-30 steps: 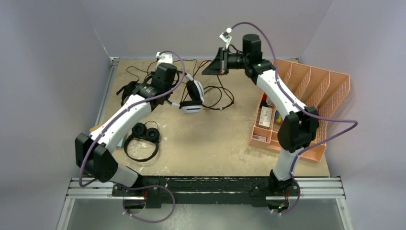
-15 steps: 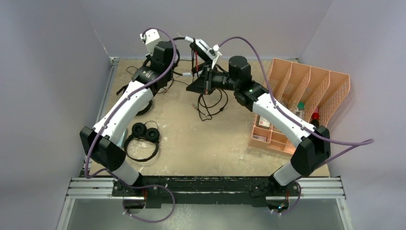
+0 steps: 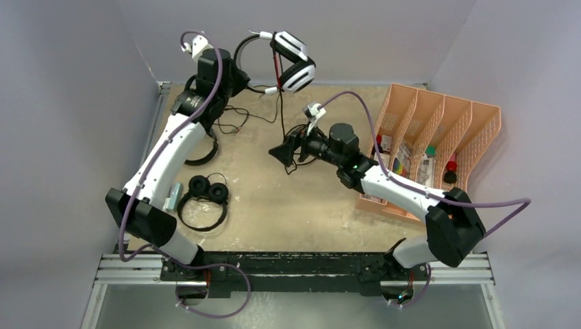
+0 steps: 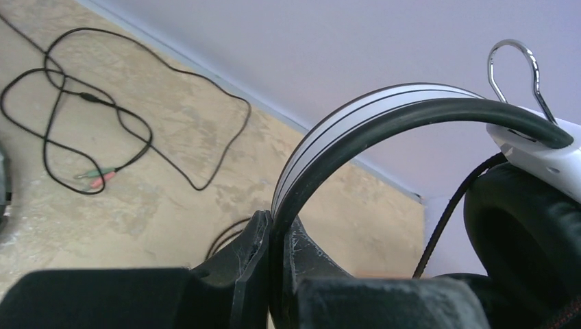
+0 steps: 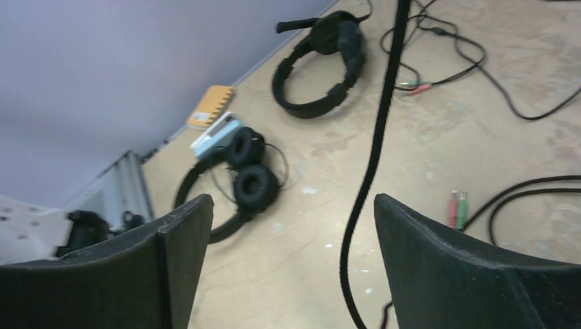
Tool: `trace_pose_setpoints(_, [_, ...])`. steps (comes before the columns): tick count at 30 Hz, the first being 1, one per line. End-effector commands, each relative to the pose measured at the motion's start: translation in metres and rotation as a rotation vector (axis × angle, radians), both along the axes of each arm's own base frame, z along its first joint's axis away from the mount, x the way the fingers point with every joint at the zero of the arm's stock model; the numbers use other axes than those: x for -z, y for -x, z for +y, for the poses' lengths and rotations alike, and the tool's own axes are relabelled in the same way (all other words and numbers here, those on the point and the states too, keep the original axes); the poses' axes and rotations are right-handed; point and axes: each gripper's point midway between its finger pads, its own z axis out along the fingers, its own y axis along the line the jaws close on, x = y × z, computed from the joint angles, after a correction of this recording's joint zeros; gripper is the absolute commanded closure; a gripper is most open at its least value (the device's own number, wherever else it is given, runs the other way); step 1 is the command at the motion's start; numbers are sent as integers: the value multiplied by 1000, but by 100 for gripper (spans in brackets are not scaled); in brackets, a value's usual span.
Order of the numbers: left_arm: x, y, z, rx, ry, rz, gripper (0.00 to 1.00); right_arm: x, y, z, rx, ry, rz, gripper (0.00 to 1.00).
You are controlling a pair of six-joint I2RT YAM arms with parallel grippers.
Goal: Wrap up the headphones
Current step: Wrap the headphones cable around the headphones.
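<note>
Dangling cable [image 5: 373,157] between spread right end effector [image 5: 291,209], headphones [image 3: 294,63] aloft near far wall [image 3: 370,41]

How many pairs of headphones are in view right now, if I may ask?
3. White-and-black pair: held aloft by the left gripper. Small black pair: on the table beside the left arm. Larger black pair: farther back, partly under that arm.
</note>
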Motion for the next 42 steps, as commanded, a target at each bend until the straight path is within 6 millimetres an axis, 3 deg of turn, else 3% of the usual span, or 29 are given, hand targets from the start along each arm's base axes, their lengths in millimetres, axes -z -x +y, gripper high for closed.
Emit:
trace_pose_setpoints(1, [-140, 42, -5, 99, 194, -314, 100, -33, -27, -14, 112, -80, -273, 7])
trace_pose_setpoints(7, [-160, 66, -2, 147, 179, -338, 100, -12, -47, -23, 132, -18, -378, 4])
trace_pose_setpoints(11, [-173, 77, 2, 154, 168, -360, 100, -3, -50, -21, 116, -41, -414, 5])
trace_pose_setpoints(21, [-204, 89, 5, 174, 165, -415, 100, 28, -54, 0, 68, -101, -445, 9])
trace_pose_setpoints(30, [-244, 109, 6, 208, 214, -498, 100, 47, -87, 17, 112, -134, -457, 15])
trace_pose_setpoints(37, [-263, 124, 7, 238, 233, -543, 100, 36, -97, 26, 119, -210, -439, 43])
trace_pose_setpoints(42, [-277, 136, 7, 260, 256, -590, 100, 22, -101, 18, 125, -222, -451, 72])
